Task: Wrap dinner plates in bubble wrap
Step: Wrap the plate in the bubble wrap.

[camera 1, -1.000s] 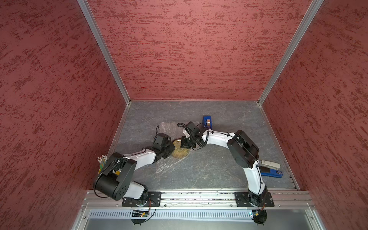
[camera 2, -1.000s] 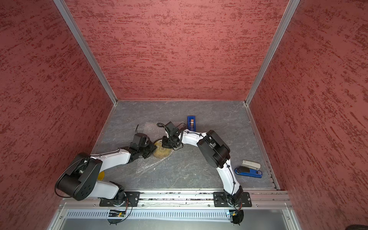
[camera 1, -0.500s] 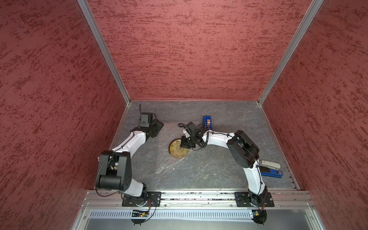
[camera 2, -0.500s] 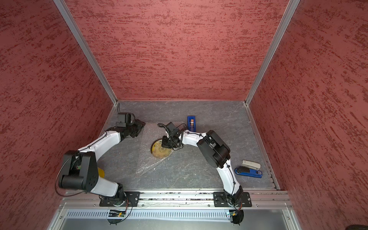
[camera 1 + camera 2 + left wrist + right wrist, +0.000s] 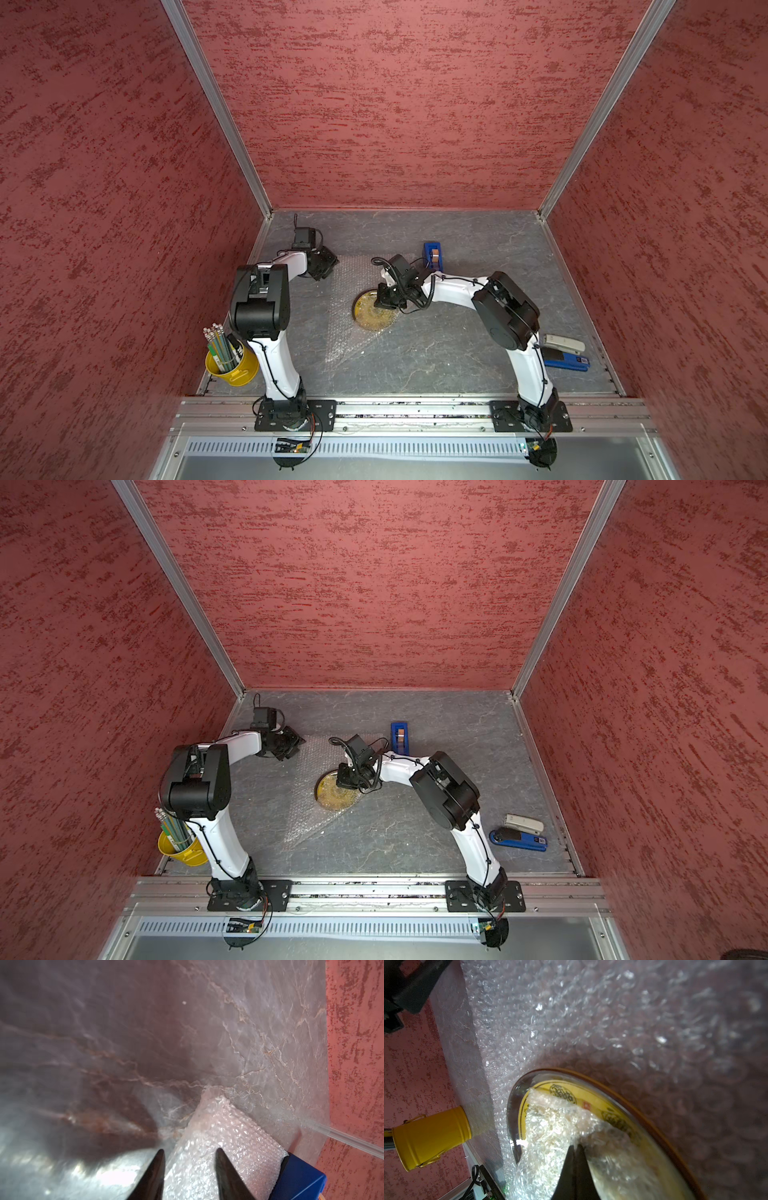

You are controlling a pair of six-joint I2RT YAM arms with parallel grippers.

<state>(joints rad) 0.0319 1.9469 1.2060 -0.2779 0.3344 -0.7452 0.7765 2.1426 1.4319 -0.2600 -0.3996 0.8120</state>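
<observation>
The yellow dinner plate [image 5: 372, 313] with a dark rim lies on the clear bubble wrap [image 5: 349, 282] in the middle of the grey floor, seen in both top views. A flap of wrap is folded over part of the plate [image 5: 623, 1109]. My right gripper [image 5: 576, 1147] is shut, pinching that bunched flap above the plate [image 5: 334, 798]. My left gripper [image 5: 189, 1152] is open at the sheet's far left corner [image 5: 224, 1136], with wrap lying between its dark fingers [image 5: 160, 1159]. From above, the left gripper [image 5: 330, 266] sits well apart from the plate.
A yellow pencil cup [image 5: 232, 365] stands near the left arm's base. A blue tape dispenser [image 5: 432, 255] sits just beyond the wrap's far right corner. Two staplers [image 5: 565, 351] lie at the right edge. Red walls enclose three sides.
My left arm swung away from the plate to the wrap's far left corner, and its jaws came apart. The right gripper has stayed shut at the plate.
</observation>
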